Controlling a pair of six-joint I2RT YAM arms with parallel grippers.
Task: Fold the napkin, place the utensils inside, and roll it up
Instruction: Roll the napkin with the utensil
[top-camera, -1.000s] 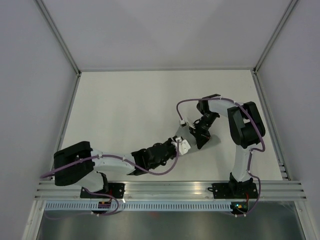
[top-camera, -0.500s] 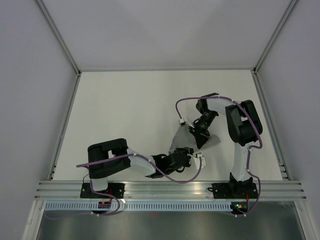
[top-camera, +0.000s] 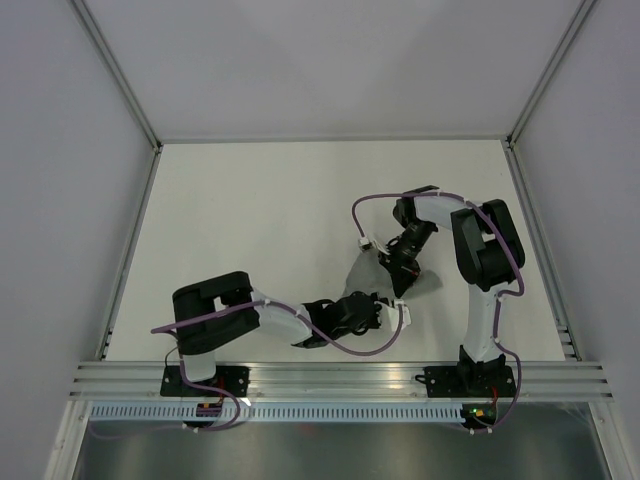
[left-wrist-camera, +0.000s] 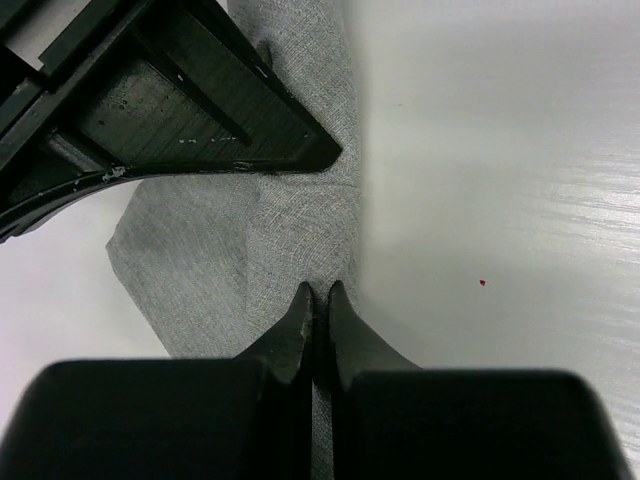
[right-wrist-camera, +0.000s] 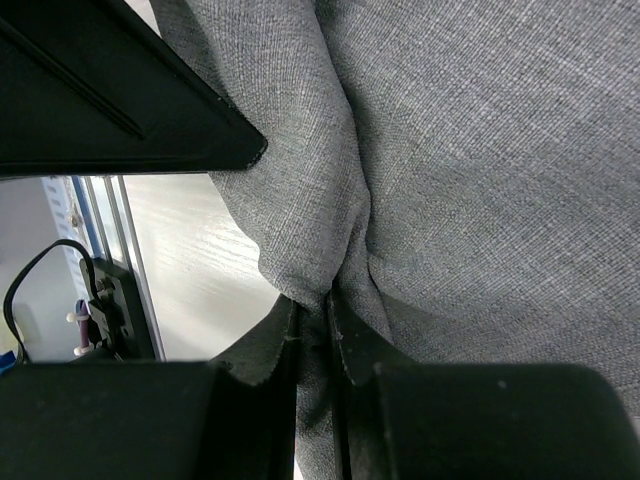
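Top external view: the grey napkin (top-camera: 357, 280) sits bunched on the pale desk (top-camera: 250, 220), spanning the short gap between the left jaws and the right jaws, which are close together. In the left wrist view, the left jaws are pressed almost together, pinching a crease at the napkin's edge. The cloth (left-wrist-camera: 240, 250) spreads ahead of the tips and to their left, with bare desk (left-wrist-camera: 500, 200) to their right and a black finger of the other arm (left-wrist-camera: 200, 110) just beyond. In the right wrist view, the right jaws are pressed together on a gathered fold. The napkin (right-wrist-camera: 480, 150) fills the space ahead of them and rises in wrinkles from the pinch.
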